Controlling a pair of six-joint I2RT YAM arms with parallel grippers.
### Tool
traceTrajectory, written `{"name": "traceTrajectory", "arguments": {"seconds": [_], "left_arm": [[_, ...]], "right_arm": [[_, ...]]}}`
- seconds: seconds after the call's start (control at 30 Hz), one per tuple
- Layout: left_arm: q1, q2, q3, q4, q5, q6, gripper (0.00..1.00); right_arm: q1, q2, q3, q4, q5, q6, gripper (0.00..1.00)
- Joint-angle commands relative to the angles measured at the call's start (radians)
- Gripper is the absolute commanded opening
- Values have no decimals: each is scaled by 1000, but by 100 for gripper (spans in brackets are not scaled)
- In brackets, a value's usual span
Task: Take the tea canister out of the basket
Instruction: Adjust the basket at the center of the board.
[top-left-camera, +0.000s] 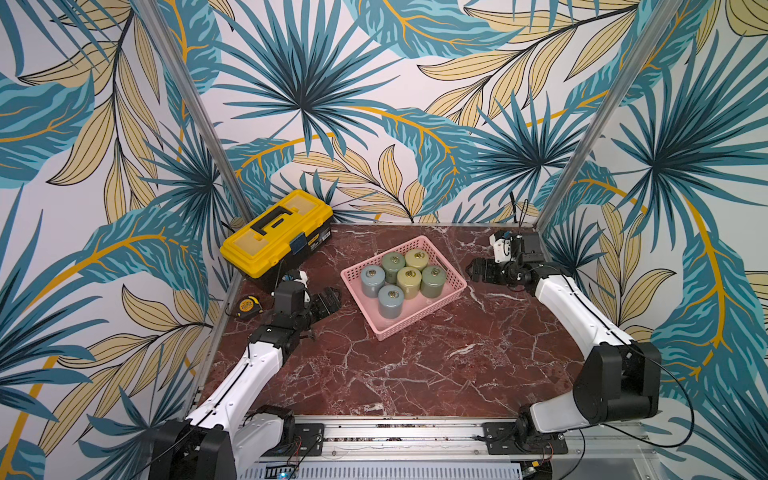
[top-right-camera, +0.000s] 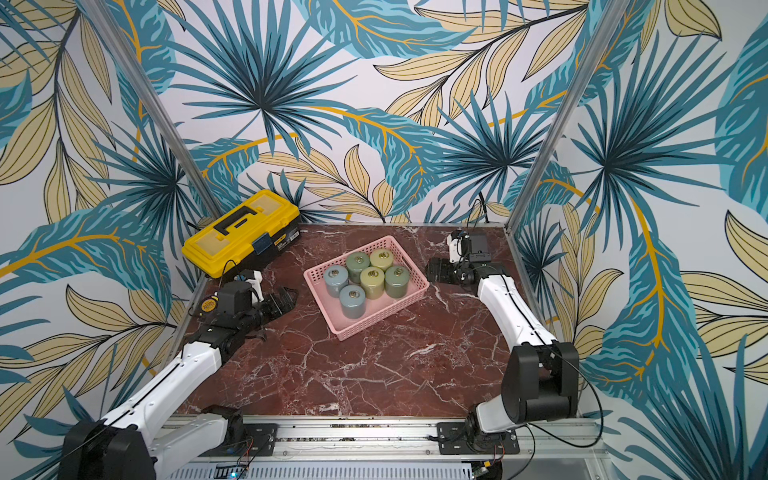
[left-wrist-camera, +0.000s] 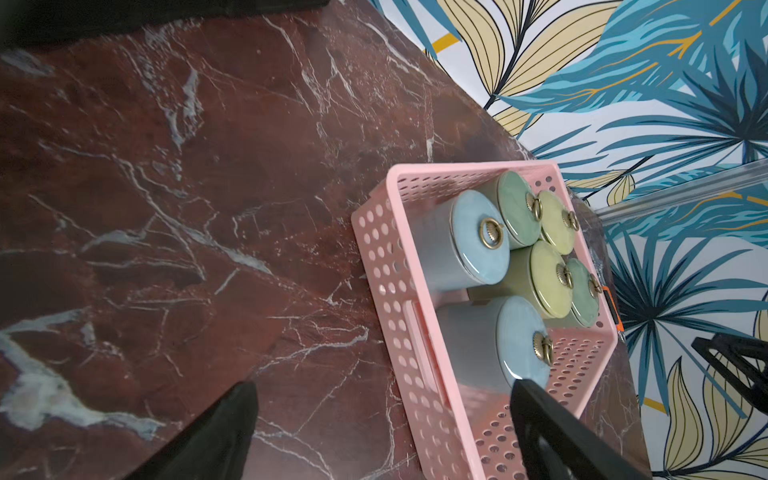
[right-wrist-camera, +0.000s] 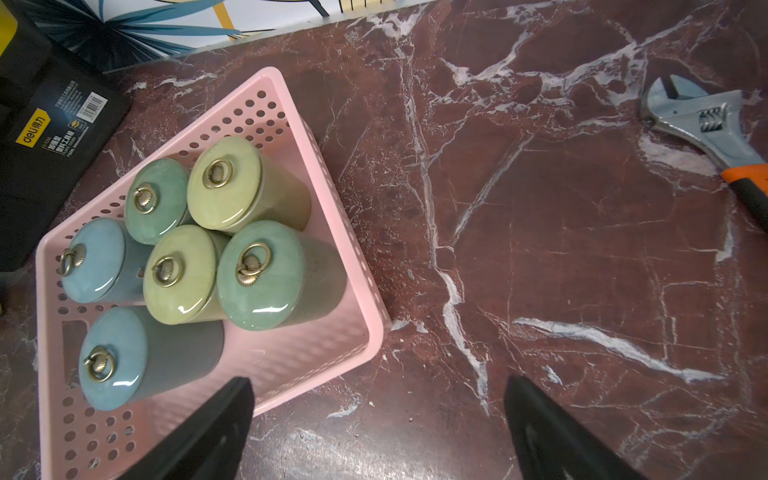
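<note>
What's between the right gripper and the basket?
Nothing: just a strip of bare table between right gripper and basket, shown in both top views.

Six canisters (top-left-camera: 409, 282), one basket (top-left-camera: 409, 326), one toolbox (top-left-camera: 276, 230), one wrench (right-wrist-camera: 702, 120).

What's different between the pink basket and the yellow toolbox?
The pink basket is open-topped with perforated walls; the yellow toolbox is shut under a lid with a black handle. The basket sits central on the table, the toolbox in a far corner. Both are rectangular containers.
</note>
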Motion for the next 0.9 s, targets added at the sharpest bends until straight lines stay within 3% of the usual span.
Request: {"name": "traceTrajectory", "arguments": {"seconds": [0.0, 0.5, 0.87], "left_arm": [[-42, -6, 47, -49, -44, -25, 100], [-216, 114, 95, -33, -149, -89, 100], [-263, 171, 117, -17, -174, -105, 98]], "right_arm": [[5, 42, 41, -59, -11, -31, 96], [43, 287, 235, -148, -20, -79, 76], [76, 413, 326, -175, -3, -94, 64]]}}
